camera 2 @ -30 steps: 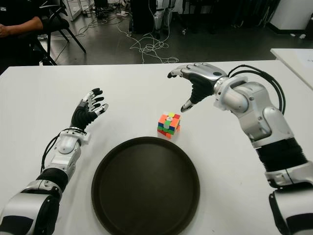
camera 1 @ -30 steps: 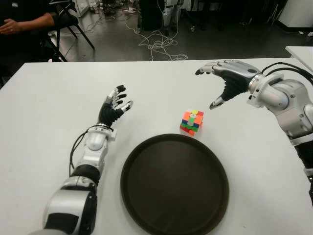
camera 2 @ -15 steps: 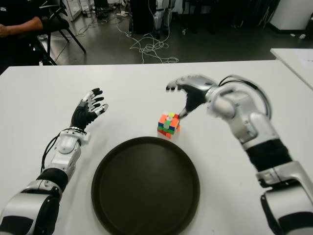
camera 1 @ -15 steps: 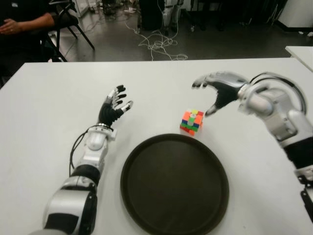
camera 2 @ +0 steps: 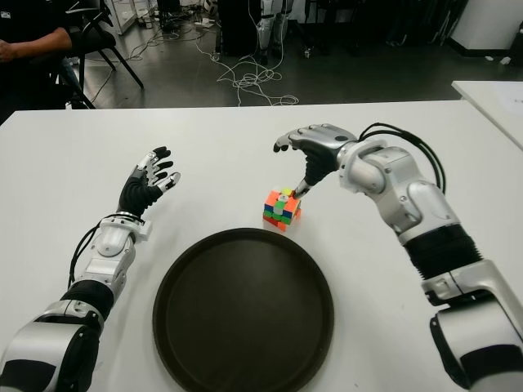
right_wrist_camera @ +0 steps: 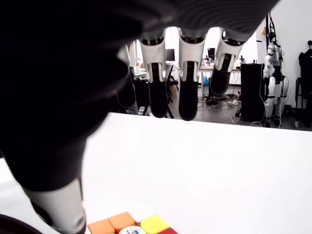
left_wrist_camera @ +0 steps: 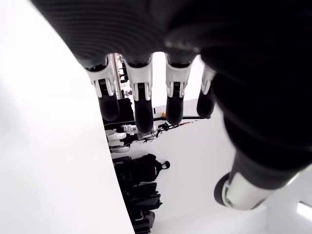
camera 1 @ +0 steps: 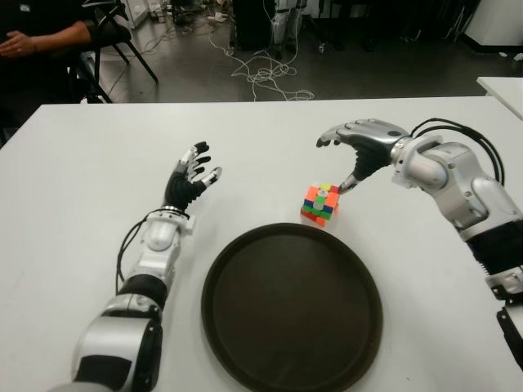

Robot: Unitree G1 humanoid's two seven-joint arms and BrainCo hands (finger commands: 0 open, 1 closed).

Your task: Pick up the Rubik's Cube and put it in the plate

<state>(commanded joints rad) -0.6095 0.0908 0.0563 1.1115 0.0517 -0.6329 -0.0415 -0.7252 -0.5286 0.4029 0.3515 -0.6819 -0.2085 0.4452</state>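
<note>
The Rubik's Cube sits on the white table just beyond the far rim of the round dark plate. My right hand hovers over the cube from the right, fingers spread and arched, thumb tip pointing down close to the cube's top right edge. In the right wrist view the cube's top shows below the extended fingers, with nothing grasped. My left hand shows on the table's left side, left of the plate, fingers spread and holding nothing.
The white table reaches back to a far edge, with a floor of cables and chairs beyond. A seated person is at the far left. Another white table corner shows at the right.
My right hand has moved left and down, from the right of the cube to just over it. The cube, plate and left hand have not moved.
</note>
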